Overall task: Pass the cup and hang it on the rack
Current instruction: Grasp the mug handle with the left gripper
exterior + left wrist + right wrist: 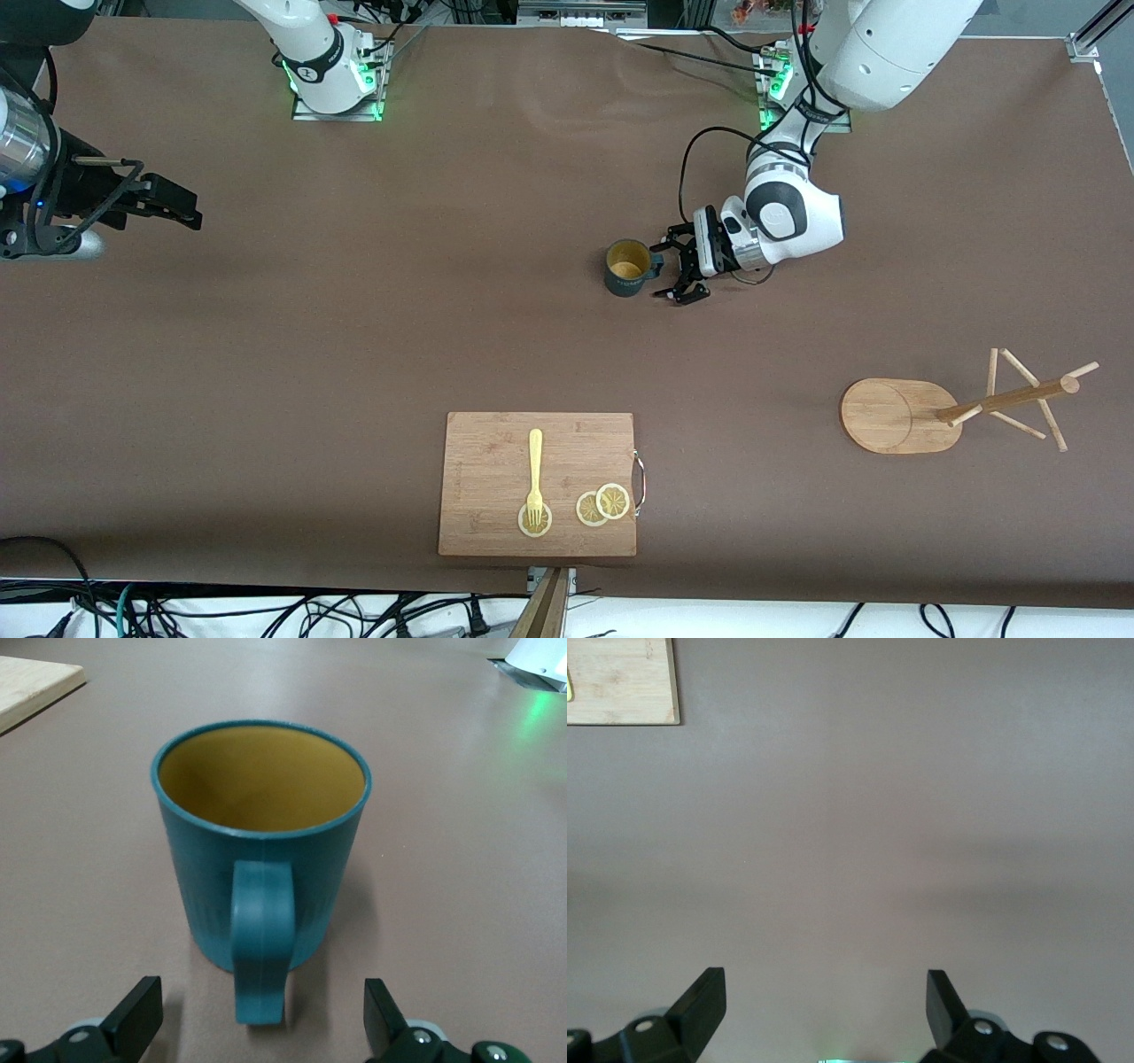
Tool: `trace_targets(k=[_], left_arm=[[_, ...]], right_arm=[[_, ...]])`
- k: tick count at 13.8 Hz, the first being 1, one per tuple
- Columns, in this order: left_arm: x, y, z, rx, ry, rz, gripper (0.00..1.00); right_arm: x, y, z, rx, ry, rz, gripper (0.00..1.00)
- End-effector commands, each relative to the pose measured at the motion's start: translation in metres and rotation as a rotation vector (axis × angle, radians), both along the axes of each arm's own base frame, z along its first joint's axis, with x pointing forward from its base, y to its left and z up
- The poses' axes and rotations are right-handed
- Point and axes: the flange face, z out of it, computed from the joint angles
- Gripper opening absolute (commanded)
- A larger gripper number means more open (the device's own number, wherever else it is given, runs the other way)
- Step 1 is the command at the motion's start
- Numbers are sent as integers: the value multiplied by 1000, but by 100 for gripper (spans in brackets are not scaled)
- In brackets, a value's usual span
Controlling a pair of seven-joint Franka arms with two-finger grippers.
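Fingers of left gripper [675, 268] wide beside cup [627, 268] handle — right gripper [182, 211] wide, waiting.

On the table: one dark teal mug with a tan inside [628, 267], one light wooden mug tree [948, 412], one rectangular wooden cutting board [496, 461], one yellow plastic fork [535, 474] and three round lemon slices [603, 504].

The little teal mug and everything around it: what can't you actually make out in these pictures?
- Teal mug: the left wrist view cuts off the inside bottom.
- Wooden mug tree: peg count uncertain, pegs overlap in the front view.
- Right gripper: open over bare table; its arm is cut by the front view's edge.
- Wooden cutting board: mostly outside the right wrist view.
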Motion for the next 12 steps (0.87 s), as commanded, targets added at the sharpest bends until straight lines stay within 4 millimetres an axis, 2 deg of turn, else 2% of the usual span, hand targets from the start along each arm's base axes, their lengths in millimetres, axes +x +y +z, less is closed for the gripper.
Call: trace_targets(k=[1,5,6,8,9,11,12], left_arm=[[-3,-7,0,-11,-14,12,100],[-7,-13,0,-23,-4,28,100],[-7,-14,1,-24,-4,26,96],[-7,-14,1,-24,-4,26,71],[-7,-14,1,-24,-4,26,51],[-8,-13,-1,-22,-1,27,32],[-7,-12,0,-22,-4,28,27]], right_arm=[[-3,-7,12,-14,-15,41,100],[-2,-7,11,-61,-18,88,100],[-2,-6,11,-61,-17,89,100],[-3,-5,11,-58,-12,88,100],[-3,-5,11,-58,-9,88,100],[-4,-7,11,-58,-6,86,100],[-4,-7,10,-58,-4,88,100]])
